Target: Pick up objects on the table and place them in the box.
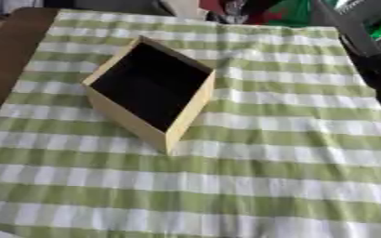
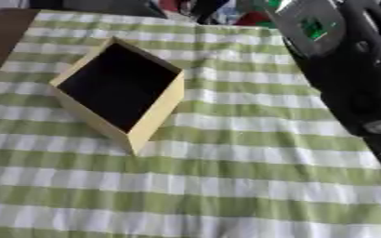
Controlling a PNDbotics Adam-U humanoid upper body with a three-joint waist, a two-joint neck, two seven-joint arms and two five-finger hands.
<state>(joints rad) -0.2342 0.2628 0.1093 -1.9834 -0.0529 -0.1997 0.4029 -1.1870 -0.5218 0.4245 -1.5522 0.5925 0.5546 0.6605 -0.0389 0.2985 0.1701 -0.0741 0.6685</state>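
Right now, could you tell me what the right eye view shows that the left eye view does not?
Only the right eye view shows much of the robot's black right arm along its right side. The left eye view shows a slightly wider strip of bare brown table at its left. Both share the wooden box with a dark interior on the green checked cloth. The robot's right hand is visible.

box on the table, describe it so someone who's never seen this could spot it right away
Start from the green and white checked cloth that covers the table. On its left half, toward the far side, sits the box, turned cornerwise to the checks. It is open-topped, with pale yellowish walls and a dark inside, and is the only thing standing on the cloth.
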